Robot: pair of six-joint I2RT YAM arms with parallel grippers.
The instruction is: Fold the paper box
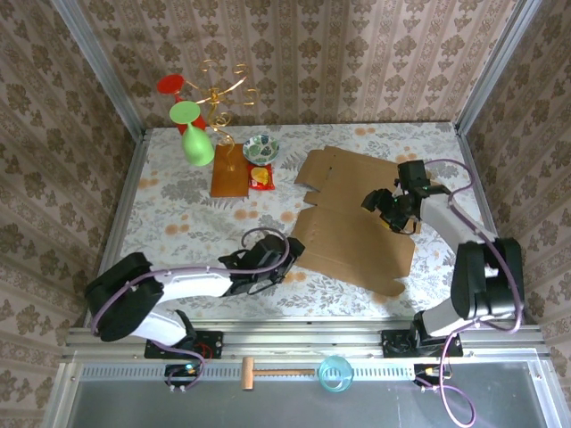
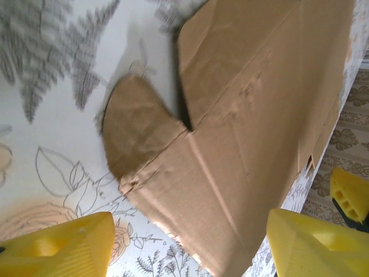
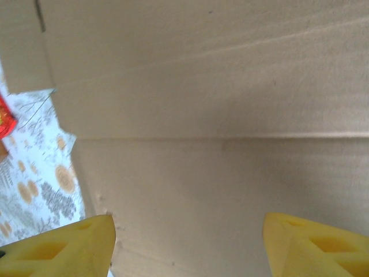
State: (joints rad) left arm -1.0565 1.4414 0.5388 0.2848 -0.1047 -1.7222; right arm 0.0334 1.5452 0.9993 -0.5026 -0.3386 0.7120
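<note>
The paper box point(image 1: 352, 223) is a plain brown cardboard sheet lying flat on the right half of the table, flaps spread. My left gripper point(image 1: 287, 254) sits at its near-left edge, open. In the left wrist view the yellow fingers point(image 2: 63, 248) stand wide apart either side of a cardboard corner point(image 2: 230, 173) with a rounded tab point(image 2: 135, 124). My right gripper point(image 1: 385, 209) hovers over the sheet's right-middle part. Its yellow fingers point(image 3: 63, 251) are spread open over bare cardboard point(image 3: 219, 144), holding nothing.
At the back left stand a small wooden board point(image 1: 229, 177), a patterned bowl point(image 1: 260, 147), a red packet point(image 1: 260, 177), a green goblet point(image 1: 195, 134) and a gold wire stand point(image 1: 219, 98). Wallpapered walls enclose the floral tablecloth point(image 1: 178, 214).
</note>
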